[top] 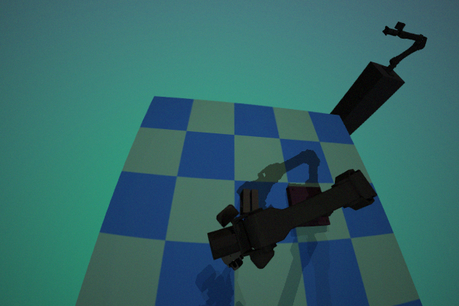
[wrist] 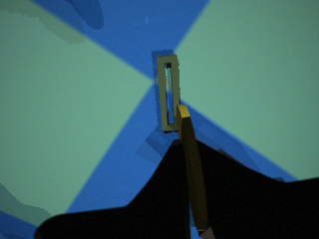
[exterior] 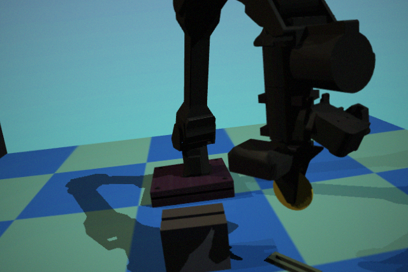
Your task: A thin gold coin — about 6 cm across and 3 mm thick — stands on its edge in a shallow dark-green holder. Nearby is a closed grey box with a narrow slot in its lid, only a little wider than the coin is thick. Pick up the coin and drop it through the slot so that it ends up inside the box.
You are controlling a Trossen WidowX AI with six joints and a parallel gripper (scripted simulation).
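Coin (exterior: 298, 198) half hidden in end effector (exterior: 291, 193), holder (exterior: 289, 262) cropped

Gold coin (exterior: 293, 193) hangs upright, above empty holder (wrist: 168, 95), beside box (exterior: 194, 236).

Arm (exterior: 197, 74) rises upright from its base, bends at the top joint, runs forward and right, then drops through the wrist (exterior: 283, 97) straight down. Gripper (exterior: 293, 193) points at the floor, held above it, fingers pinched on the gold coin (exterior: 305, 196). Coin held on edge, its lower rim showing below the fingertips. Wrist camera housing (exterior: 342, 127) juts right of the wrist.
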